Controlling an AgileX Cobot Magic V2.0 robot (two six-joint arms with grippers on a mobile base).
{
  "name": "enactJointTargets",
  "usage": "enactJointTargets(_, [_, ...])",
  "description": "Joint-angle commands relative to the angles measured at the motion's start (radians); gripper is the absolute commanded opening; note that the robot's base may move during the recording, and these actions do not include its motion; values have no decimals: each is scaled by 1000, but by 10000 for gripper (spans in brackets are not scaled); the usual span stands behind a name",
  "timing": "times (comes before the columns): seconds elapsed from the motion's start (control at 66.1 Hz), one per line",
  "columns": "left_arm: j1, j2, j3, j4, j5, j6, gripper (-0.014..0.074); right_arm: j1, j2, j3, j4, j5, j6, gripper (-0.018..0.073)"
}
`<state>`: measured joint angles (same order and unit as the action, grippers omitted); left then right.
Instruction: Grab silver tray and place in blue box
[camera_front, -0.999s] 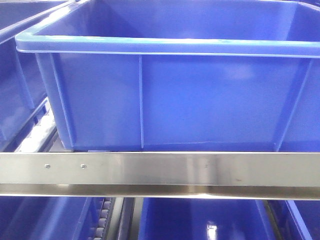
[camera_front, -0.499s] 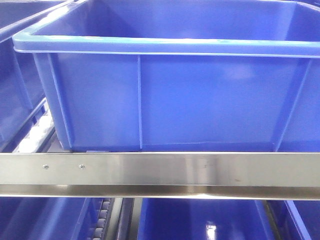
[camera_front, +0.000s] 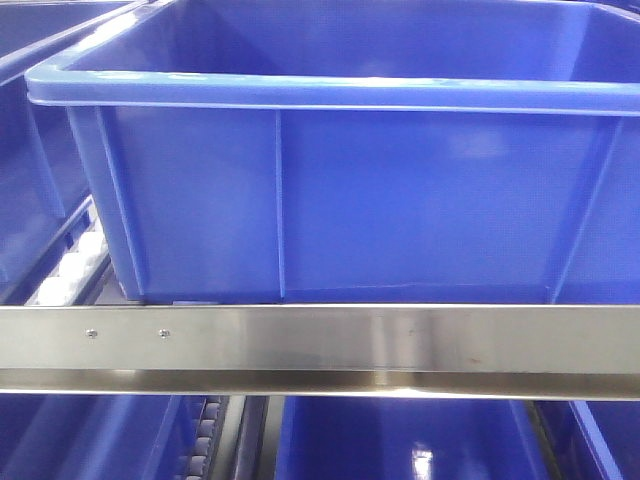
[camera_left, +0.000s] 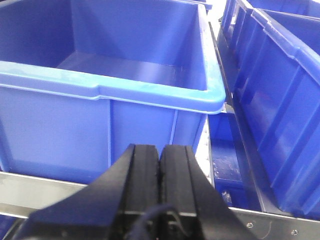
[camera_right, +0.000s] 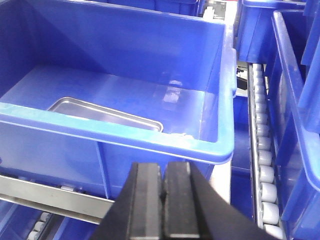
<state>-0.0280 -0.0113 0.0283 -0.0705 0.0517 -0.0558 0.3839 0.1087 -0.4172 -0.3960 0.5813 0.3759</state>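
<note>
The silver tray lies flat on the floor of the blue box in its near-left part. The box's front rim hides the tray's near edge. My right gripper hangs shut and empty in front of that box, below its rim and to the right of the tray. The front view shows only the outer side wall of a blue box, not its floor. My left gripper is shut with nothing in it, facing the front wall of an empty blue crate.
A steel rail runs across below the box front. White conveyor rollers run to the right of the box. More blue crates stand on the right, on the left and on the shelf below.
The box has shifted a few pixels to the left in the front view since one second ago. My left gripper has moved a little down and sideways and turned slightly.
</note>
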Motion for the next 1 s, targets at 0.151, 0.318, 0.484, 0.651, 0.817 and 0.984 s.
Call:
enactJointTargets(0.151, [1, -15, -1, -6, -83, 2, -94, -8, 11, -15, -30, -90, -8, 55])
enactJointTargets(0.318, [1, -15, -1, -6, -83, 2, -94, -155, 9, 7, 81, -146, -101, 55])
enactJointTargets(0.484, [1, -15, -1, -6, -83, 2, -94, -387, 7, 106, 294, -257, -272, 55])
enactJointTargets(0.651, [1, -15, -1, -6, -83, 2, -94, -498, -22, 248, 350, -410, -291, 55])
enactJointTargets(0.817, [1, -15, -1, -6, -83, 2, -94, -500, -106, 395, 350, -548, -291, 55])
enactJointTargets(0.984, [1, -15, -1, -6, -83, 2, -94, -500, -139, 450, 350, -619, -291, 55])
